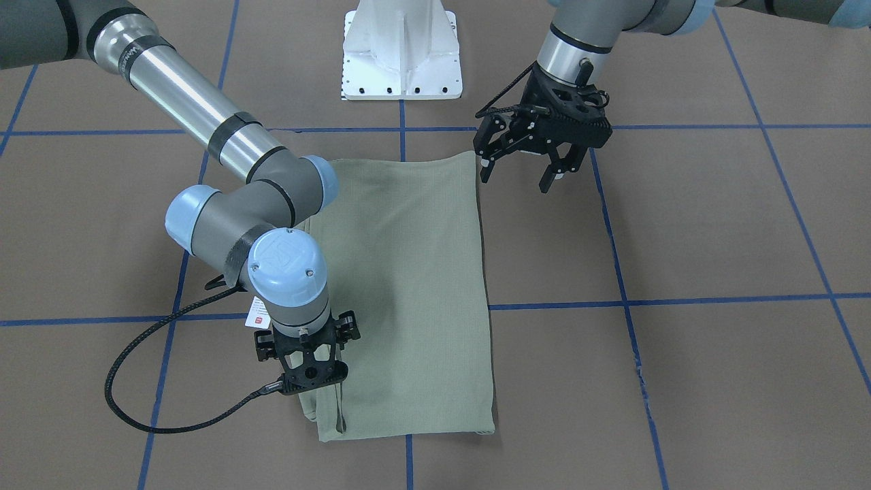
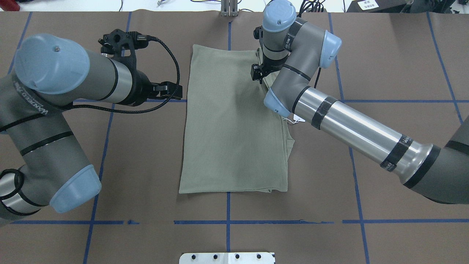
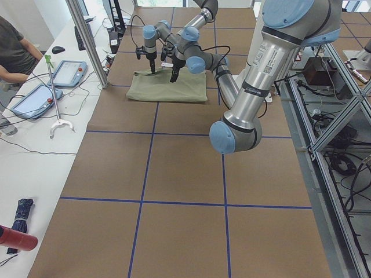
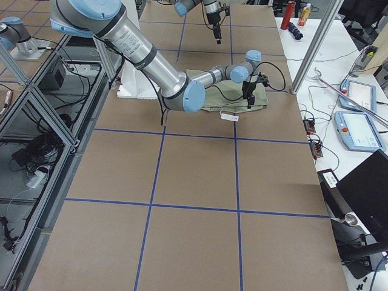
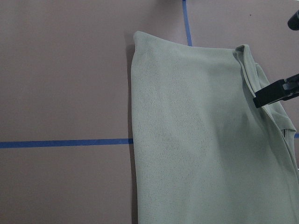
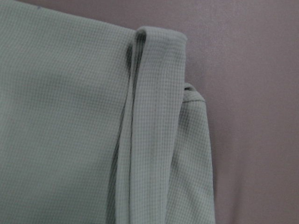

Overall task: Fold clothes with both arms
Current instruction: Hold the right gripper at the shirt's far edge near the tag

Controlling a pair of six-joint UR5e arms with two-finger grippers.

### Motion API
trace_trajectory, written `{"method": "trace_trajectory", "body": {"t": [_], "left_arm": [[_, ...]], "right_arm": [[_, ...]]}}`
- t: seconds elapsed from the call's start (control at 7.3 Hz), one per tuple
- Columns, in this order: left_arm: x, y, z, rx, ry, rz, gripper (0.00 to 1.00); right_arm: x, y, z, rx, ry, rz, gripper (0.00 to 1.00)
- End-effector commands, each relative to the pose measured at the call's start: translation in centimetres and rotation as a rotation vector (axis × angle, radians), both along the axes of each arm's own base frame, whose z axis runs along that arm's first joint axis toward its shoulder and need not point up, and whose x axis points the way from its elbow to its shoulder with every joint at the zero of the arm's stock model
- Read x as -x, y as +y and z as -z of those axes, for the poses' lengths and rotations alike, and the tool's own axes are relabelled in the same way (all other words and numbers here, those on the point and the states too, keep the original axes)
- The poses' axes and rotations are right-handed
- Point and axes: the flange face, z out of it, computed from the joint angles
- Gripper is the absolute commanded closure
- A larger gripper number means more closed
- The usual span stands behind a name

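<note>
**Black two-finger left end effector (image 1: 517, 178) must join in for an even fold**

The left end effector hangs above the brown paper-covered worktop (image 1: 714, 224), just off the shirt's left long edge. Its jaws are spread wide and hold nothing. Between the arms lies the sage-green long-sleeved knit shirt (image 1: 408, 286), folded lengthwise into a narrow rectangle and flat on the worktop. Its extra layers are stacked along the right long edge, where a white hang tag (image 1: 258, 314) peeps out. The black two-finger right end effector (image 1: 311, 373) points straight down onto that layered edge near the far corner. It is spread, not pinched on the cloth.

The step in hand looks to be the crosswise fold. To do it well, the right pinch should take every layer of the stacked edge, not only the top one. The left should drop to the matching far corner on its own side. Both should then lift together and level, keep the far short edge taut between them, and lay it square on the near one. The loose tag is best kept tucked inside
</note>
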Motion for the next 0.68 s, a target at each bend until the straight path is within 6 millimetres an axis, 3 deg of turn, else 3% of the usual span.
{"method": "trace_trajectory", "body": {"t": [0.0,0.41,0.55], "left_arm": [[0.1,0.0,0.1,-0.001,0.001,0.001,0.0],[0.1,0.0,0.1,-0.001,0.001,0.001,0.0],[0.0,0.0,0.0,-0.001,0.002,-0.001,0.0]], "right_arm": [[0.6,-0.4,-1.0,-0.003,-0.001,0.002,0.0],[0.1,-0.9,-1.5,-0.003,0.004,0.0,0.0],[-1.7,-2.0,-2.2,-0.022,0.011,0.015,0.0]]}}
